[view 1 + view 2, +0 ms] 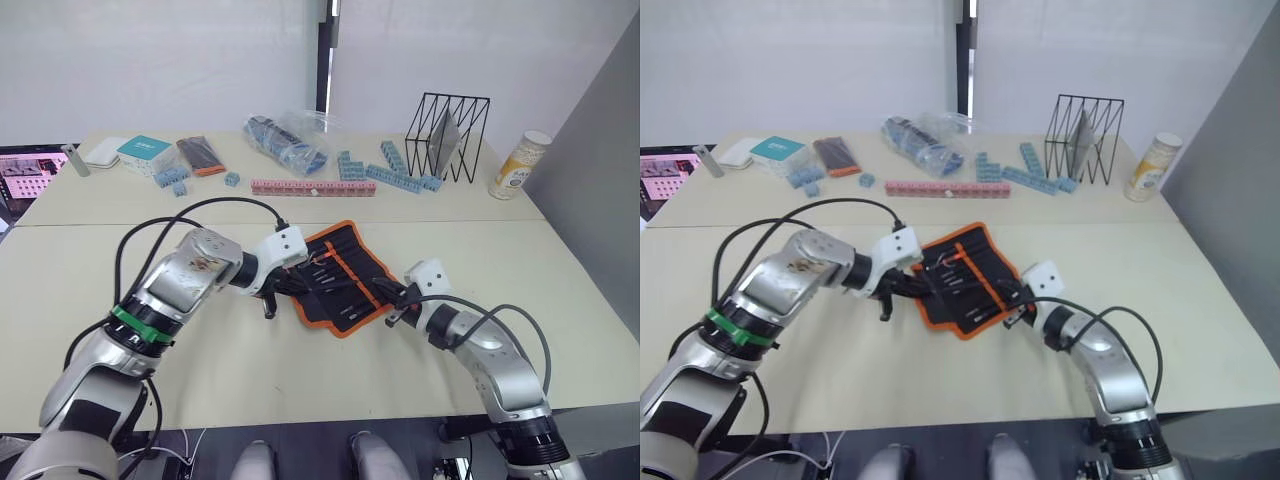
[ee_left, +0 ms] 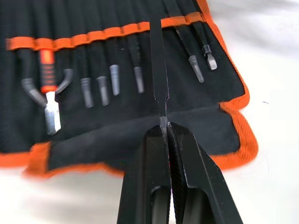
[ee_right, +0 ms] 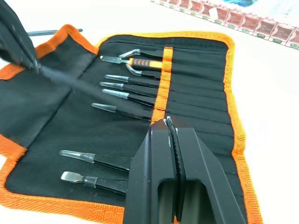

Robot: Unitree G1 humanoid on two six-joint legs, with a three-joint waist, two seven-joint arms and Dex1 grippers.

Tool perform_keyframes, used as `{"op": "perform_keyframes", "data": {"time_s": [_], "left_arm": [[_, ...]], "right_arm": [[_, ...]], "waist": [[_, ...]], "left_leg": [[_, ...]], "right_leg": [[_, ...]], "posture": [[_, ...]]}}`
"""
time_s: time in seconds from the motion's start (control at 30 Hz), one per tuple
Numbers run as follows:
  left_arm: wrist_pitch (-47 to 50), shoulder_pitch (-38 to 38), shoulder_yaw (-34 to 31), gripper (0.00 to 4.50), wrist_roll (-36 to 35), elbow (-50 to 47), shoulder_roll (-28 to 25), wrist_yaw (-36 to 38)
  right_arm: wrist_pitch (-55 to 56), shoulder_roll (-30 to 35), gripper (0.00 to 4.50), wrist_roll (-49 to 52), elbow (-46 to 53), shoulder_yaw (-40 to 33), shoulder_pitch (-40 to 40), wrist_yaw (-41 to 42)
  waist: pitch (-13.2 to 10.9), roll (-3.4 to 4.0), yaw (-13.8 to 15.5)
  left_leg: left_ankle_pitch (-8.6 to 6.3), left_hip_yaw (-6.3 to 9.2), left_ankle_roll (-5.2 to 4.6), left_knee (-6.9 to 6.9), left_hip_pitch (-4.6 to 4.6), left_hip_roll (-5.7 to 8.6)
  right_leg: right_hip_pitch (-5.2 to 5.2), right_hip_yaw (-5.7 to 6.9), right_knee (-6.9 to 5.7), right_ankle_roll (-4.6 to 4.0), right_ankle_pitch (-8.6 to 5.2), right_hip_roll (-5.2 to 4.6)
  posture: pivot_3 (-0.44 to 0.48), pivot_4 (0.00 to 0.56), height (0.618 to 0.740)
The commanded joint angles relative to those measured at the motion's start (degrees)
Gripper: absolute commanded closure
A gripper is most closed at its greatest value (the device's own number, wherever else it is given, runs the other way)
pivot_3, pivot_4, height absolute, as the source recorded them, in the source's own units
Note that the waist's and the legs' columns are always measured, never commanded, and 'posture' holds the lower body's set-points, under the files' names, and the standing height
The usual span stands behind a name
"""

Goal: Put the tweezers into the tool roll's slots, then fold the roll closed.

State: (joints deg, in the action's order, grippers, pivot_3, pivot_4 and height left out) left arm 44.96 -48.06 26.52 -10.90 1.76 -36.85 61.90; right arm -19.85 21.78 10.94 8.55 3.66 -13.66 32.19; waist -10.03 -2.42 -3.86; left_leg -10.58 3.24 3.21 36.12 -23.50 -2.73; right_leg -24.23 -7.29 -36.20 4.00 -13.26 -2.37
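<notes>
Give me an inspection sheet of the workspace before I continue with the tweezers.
Surface: beige table.
Job's things: tool roll open flat; several tools already in its slots; one tweezer held over the roll.
Clutter: blue blocks, pink block strip, plastic bag, wire rack, bottle, boxes.
Grippers: left gripper shut on the tweezer; right gripper shut, at the roll.
Cables: black cable on left arm.
Surroundings: white wall.

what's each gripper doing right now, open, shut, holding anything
Left gripper: shut on a tweezer, its tip over the tool roll.
Right gripper: shut, above the roll, holding nothing visible.
</notes>
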Motion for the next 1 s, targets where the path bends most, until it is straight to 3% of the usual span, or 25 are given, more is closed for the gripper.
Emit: {"op": "perform_keyframes", "data": {"time_s": [0.03,0.67,1.0], "left_arm": [[0.7,-2.7,-0.1,4.48,1.5,0.7,1.2,-0.5],[1.6,-1.7,2.5,4.48,6.3,0.6,0.5,1.9],[0.2,-2.6,2.8,4.48,8.3,4.1,5.3,-0.9]], "right_arm": [[0.7,-0.1,4.5,-0.8,-0.5,0.3,-0.2,-0.4],[4.0,-2.1,4.5,-1.5,-6.9,1.6,-1.0,0.6],[3.0,-2.2,4.5,-1.7,-6.3,2.4,-0.8,0.9]], "waist": [[0.0,0.0,0.0],[0.0,0.01,-0.2],[0.0,0.01,-0.1]], "left_leg": [[0.0,0.01,0.0,0.0,0.0,0.0],[0.0,0.02,-0.01,0.02,0.04,0.0],[0.0,0.02,-0.01,0.07,0.04,0.01]], "right_leg": [[-0.01,0.0,0.0,0.0,0.0,0.0],[0.01,-0.01,-0.06,0.01,0.0,0.01],[0.05,-0.01,-0.08,0.01,0.0,0.01]], "posture": [[0.0,0.15,0.737],[0.0,0.15,0.737],[0.0,0.15,0.737]]}}
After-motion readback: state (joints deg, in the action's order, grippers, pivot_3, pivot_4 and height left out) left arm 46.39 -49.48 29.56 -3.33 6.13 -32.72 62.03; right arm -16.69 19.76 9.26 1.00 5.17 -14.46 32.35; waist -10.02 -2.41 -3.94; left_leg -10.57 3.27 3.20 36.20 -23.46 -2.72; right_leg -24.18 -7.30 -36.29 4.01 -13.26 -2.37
